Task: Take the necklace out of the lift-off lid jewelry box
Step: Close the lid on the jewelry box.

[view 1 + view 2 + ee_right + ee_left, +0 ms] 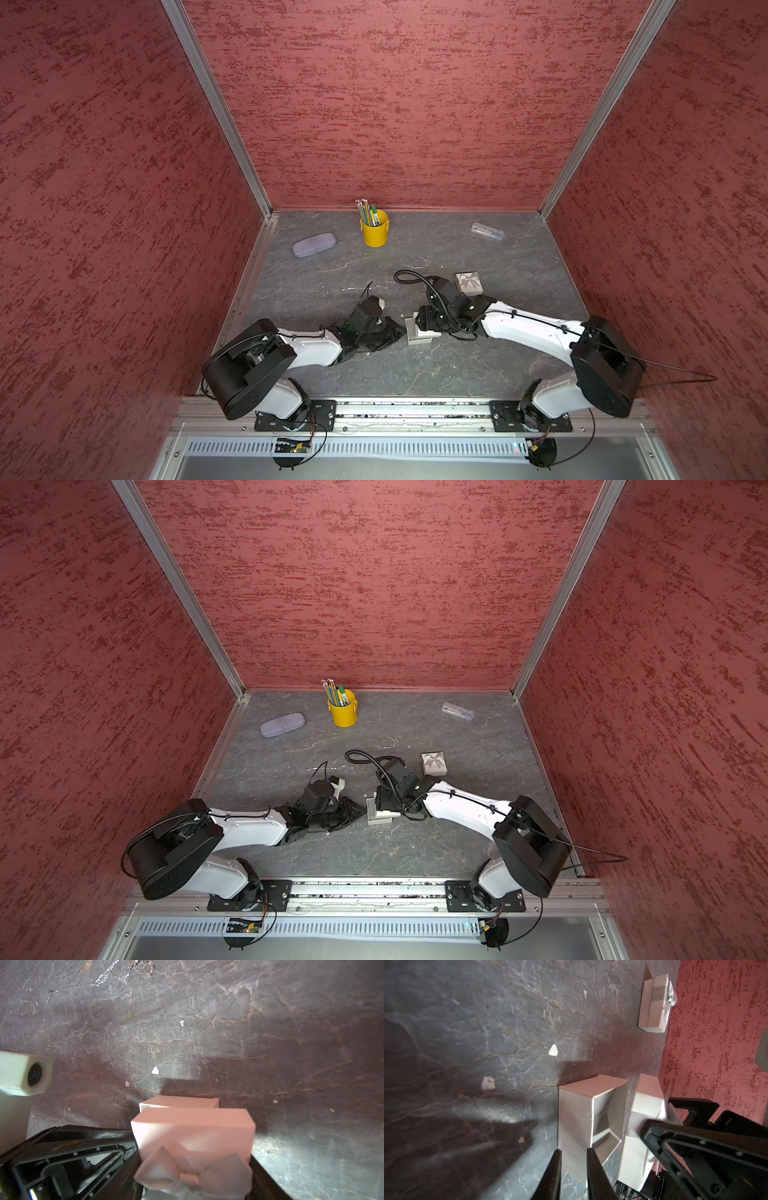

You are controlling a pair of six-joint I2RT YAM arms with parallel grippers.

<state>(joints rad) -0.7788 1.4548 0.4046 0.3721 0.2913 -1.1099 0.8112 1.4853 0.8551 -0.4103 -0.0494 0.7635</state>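
The white jewelry box base (pixel 577 1118) stands open on the dark table (pixel 478 365), and its inside looks empty. My left gripper (pixel 574 1152) is shut on it, one finger on each side of its near wall. My right gripper (pixel 197 1176) is shut on the lift-off lid (pixel 193 1132) with a bow, held right beside the base (pixel 178 1102). In both top views the two grippers meet at the base (pixel 415 334) (pixel 376 816). The thin silver necklace (pixel 83 986) lies loose on the table, outside the box and away from both grippers.
A second closed box with a bow (pixel 468 282) sits just behind my right wrist. Farther back are a yellow cup of pencils (pixel 375 230), a lilac glasses case (pixel 314 244) and a clear case (pixel 487 231). Red walls enclose three sides.
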